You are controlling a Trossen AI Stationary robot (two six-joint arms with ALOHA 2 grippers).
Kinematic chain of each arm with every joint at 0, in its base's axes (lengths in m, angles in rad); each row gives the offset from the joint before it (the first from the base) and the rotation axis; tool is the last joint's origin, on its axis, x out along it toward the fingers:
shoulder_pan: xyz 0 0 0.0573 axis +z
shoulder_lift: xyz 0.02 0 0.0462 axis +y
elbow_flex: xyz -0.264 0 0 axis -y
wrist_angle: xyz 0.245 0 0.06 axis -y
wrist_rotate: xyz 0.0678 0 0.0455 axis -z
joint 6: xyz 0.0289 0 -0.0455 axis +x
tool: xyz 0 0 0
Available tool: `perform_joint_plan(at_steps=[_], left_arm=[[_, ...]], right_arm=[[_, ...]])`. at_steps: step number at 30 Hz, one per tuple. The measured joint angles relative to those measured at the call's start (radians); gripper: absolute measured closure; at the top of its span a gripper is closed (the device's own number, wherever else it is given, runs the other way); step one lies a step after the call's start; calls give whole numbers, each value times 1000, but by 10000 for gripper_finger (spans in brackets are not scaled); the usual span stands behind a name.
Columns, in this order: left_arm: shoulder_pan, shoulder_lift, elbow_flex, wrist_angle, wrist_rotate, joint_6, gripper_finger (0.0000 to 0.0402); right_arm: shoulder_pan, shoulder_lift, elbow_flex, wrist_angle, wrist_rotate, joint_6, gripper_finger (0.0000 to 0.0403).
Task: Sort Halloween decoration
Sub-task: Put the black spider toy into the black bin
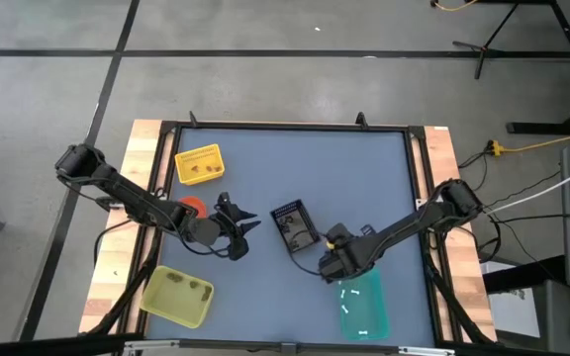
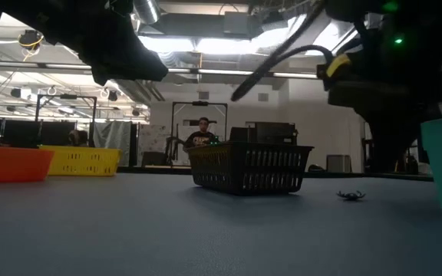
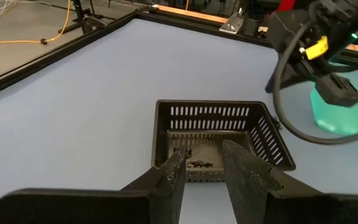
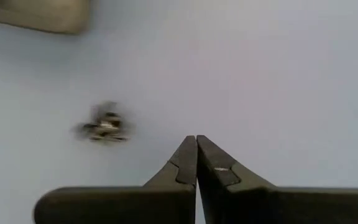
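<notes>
The black tray [image 1: 293,225] stands mid-table with a few dark trinkets [image 3: 194,163] on its floor. One small dark trinket [image 4: 104,127] lies alone on the blue mat, between the tray and the teal container [image 1: 364,305]; the low view shows the trinket [image 2: 351,195] resting flat. My right gripper [image 4: 196,146] is shut, pointing steeply down over the mat beside this trinket and apart from it. My left gripper [image 3: 204,165] hangs open left of the tray, aimed at the tray's near wall [image 3: 219,134], with nothing between its fingers.
A yellow container [image 1: 198,165] stands at the far left, an orange one [image 1: 188,206] under my left arm, a yellow-green one [image 1: 178,294] at the near left. White pieces lie in the teal container. A person [image 2: 200,134] sits in the room beyond the table.
</notes>
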Motion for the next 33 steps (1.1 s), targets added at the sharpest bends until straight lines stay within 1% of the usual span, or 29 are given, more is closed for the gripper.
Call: perform_joint_plan(at_steps=[5,9,13,16,21,24,27,33], left_arm=[[0,0,0,-1,0,0,310],[0,0,0,0,0,0,310],[0,0,0,4,0,0,310],[0,0,0,4,0,0,310],[0,0,0,4,0,-3,310],[0,0,0,4,0,-3,310],[0,0,0,4,0,-3,310],[0,0,0,-3,0,2,310]], right_arm=[[-11,-17,0,-43,-3,-28,400],[-12,-46,10,-18,-5,-61,400],[-11,-49,54,-7,-9,-145,400],[-11,-49,64,29,-9,-182,400],[-11,-49,64,106,-25,-173,400],[-11,-49,64,134,-43,-117,395],[-11,-49,64,151,-47,-83,369],[-10,-47,64,164,-65,57,284]])
